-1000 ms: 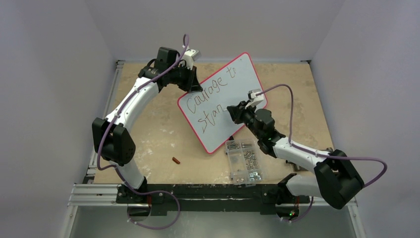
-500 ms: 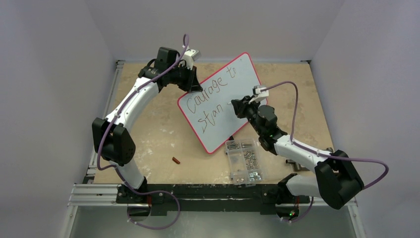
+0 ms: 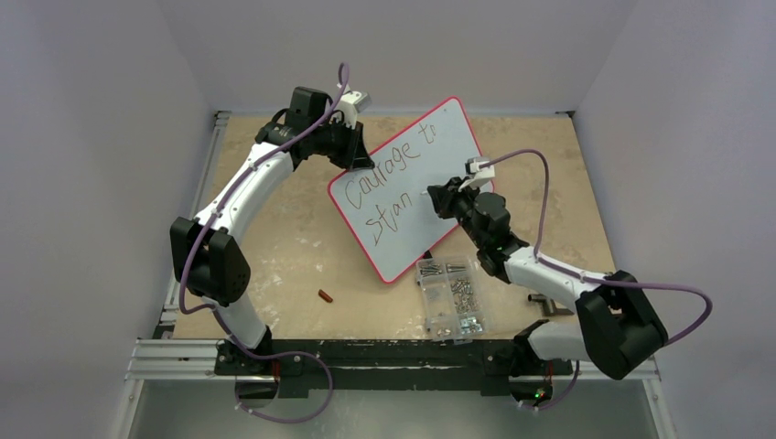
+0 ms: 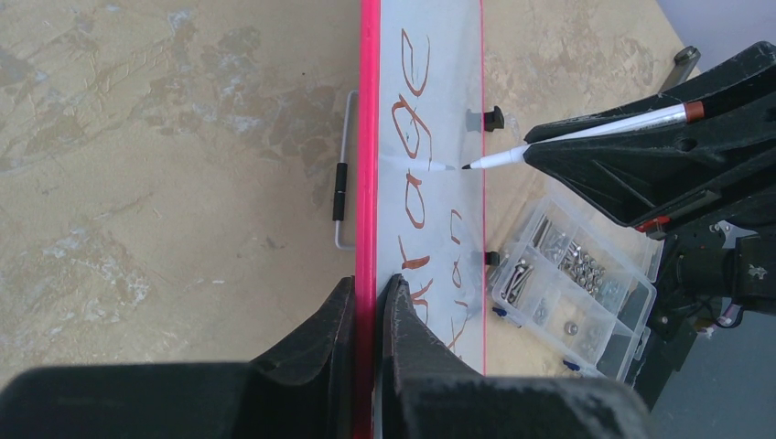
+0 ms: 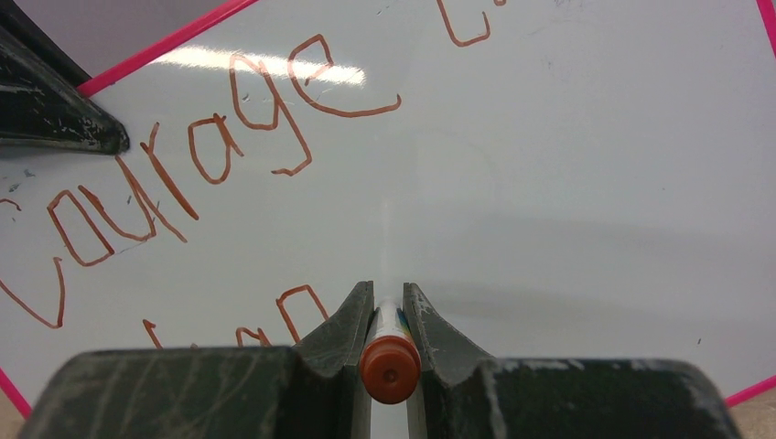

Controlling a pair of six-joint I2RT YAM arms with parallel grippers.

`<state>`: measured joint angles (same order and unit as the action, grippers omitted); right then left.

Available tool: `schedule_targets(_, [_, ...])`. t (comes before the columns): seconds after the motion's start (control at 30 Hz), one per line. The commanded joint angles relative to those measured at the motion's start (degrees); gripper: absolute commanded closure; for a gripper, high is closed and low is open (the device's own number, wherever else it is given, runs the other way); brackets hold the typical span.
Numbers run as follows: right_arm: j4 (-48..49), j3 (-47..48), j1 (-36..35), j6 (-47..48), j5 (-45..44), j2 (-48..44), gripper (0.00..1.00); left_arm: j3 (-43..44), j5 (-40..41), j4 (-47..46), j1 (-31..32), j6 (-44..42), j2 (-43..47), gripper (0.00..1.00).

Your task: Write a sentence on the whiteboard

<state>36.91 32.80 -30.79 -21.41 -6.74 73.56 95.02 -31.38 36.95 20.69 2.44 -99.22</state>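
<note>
The whiteboard (image 3: 400,249), white with a red-pink rim, stands tilted above the table. My left gripper (image 3: 352,157) is shut on its upper left rim, one finger on each face (image 4: 369,283). The sentence (image 3: 389,165) reads "Courage to" with "Stan" (image 3: 384,219) below it, in orange-brown strokes (image 5: 183,165). My right gripper (image 3: 437,197) is shut on a white marker with an orange end (image 5: 390,366). The marker (image 4: 586,133) points at the whiteboard (image 4: 448,82) to the right of "Stan". Its tip is at or just off the surface; contact is unclear.
A clear compartment box of screws (image 3: 450,297) lies just below the board's lower corner (image 4: 576,283). A small red-brown cap (image 3: 325,295) rests on the tan table at front left. A grey wire loop (image 4: 343,183) lies behind the board.
My right gripper with the marker has shifted a little up and to the right along the board, away from the end of "Stan". The left arm and the board have stayed still.
</note>
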Motion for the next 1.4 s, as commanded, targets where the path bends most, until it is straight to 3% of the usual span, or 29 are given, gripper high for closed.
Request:
schedule_targets(0.0, [2.6,2.6,0.2,0.3,1.1,0.8,1.0,-0.7,8.5,4.0,0.4,-4.3,-0.2,1.0])
schedule_targets(0.6, [3.3,5.2,0.1,0.6,3.2,4.0,1.0,-1.0,8.7,4.1,0.6,-4.4,0.2,1.0])
schedule_targets(1.0, [5.3,1.2,0.1,-0.6,8.9,4.7,1.0,-0.7,8.7,4.3,0.7,-4.4,0.3,1.0])
schedule_targets(1.37, [2.8,-0.3,0.1,-0.6,5.3,4.0,1.0,-0.5,8.7,4.3,0.7,-4.3,0.3,1.0])
